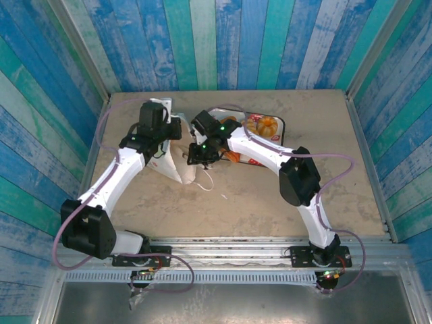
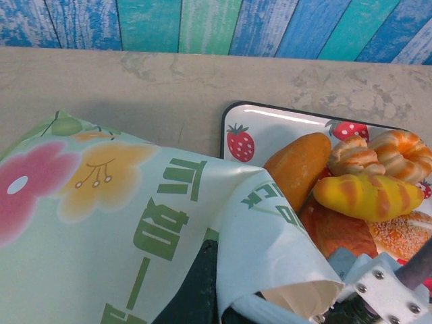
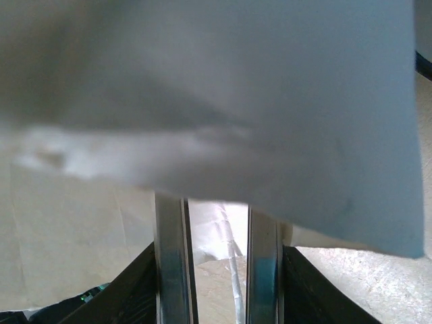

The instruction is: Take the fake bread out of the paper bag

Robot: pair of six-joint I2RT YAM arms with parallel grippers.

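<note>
Around your left fingers (image 2: 199,290) the white paper bag with flower prints and green lettering (image 2: 135,223) was folded over. Its edge was pinched between them, so they were closed on that paper. Ahead of those fingers and to their right, as that wrist camera saw it, the white rectangular strawberry-patterned tray (image 2: 270,131) lay on the beige stone-look counter (image 2: 135,88). On it sat the glossy golden-brown and orange toy bread (image 2: 358,196): a smooth long roll, a yellow striped croissant, a twisted bun and a sugared piece. The pieces touched one another and lay just beside the bag's folded edge. Your right fingers (image 3: 169,263) stood parallel with a narrow gap between them. The bag's white paper lay across their tips, so I cannot tell whether they held anything. From above, they sat at the bag's right side, with the tray just beyond them.
</note>
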